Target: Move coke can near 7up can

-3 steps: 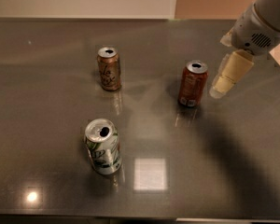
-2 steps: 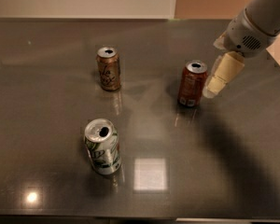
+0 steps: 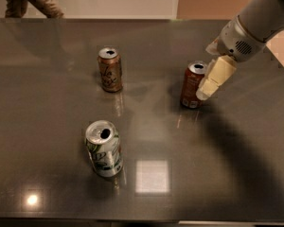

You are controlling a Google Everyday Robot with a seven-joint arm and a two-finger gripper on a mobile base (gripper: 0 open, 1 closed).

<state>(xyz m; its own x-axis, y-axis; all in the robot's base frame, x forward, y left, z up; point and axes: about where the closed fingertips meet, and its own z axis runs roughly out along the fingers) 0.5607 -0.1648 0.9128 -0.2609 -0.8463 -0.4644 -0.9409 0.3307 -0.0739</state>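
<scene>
Just beside coke can, end effector

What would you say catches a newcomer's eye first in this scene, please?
First comes the pale gripper on the right, right beside the upright red coke can on the dark, glossy table. Next is the silver-green 7up can, standing alone near the front left. A brown can stands further back, left of centre.
</scene>
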